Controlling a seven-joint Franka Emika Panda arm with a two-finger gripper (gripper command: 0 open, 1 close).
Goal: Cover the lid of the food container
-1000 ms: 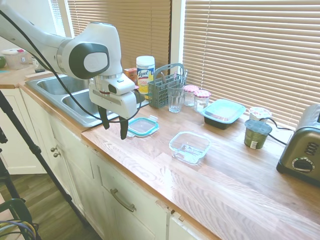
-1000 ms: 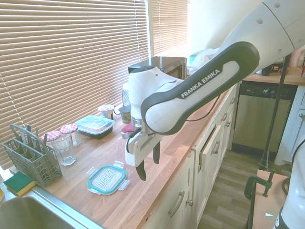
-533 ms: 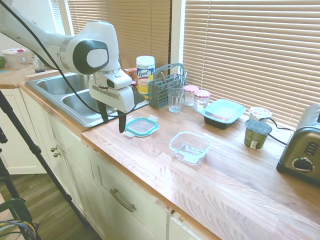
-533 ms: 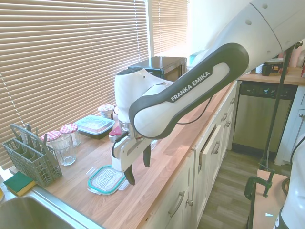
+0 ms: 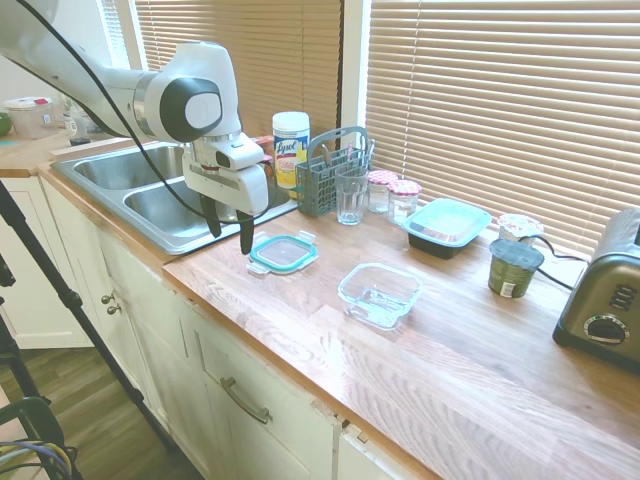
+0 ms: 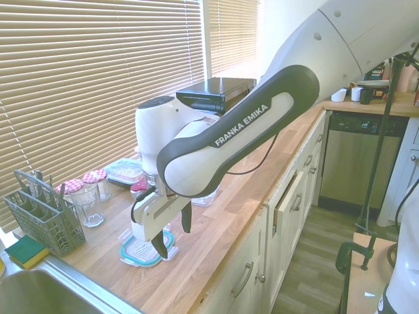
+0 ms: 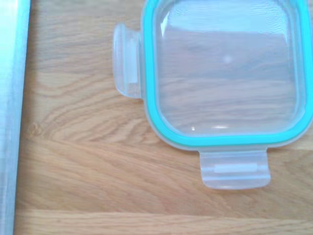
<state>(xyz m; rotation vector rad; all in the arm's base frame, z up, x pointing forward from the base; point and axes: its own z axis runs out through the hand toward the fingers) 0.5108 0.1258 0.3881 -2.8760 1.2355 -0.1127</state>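
Observation:
The lid (image 5: 284,252), clear with a teal rim and snap tabs, lies flat on the wooden counter near the sink. It takes up the upper right of the wrist view (image 7: 225,73), and the arm partly covers it in the second exterior view (image 6: 135,249). The food container (image 5: 380,294), a small clear glass dish, stands uncovered about a hand's width to the lid's right. My gripper (image 5: 228,238) hangs open just above the counter at the lid's sink-side edge, fingers pointing down with nothing between them (image 6: 172,235).
A steel sink (image 5: 150,200) borders the counter just left of the lid. Behind stand a Lysol canister (image 5: 291,148), a utensil caddy (image 5: 330,175), a drinking glass (image 5: 351,195), two jars (image 5: 392,195) and a teal-topped black tray (image 5: 446,226). A green cup (image 5: 515,268) and a toaster (image 5: 605,300) are far right.
The gripper has moved back from the counter's front edge toward the sink and now hangs at the lid's edge. Its fingers stay open. Lid and container have not moved.

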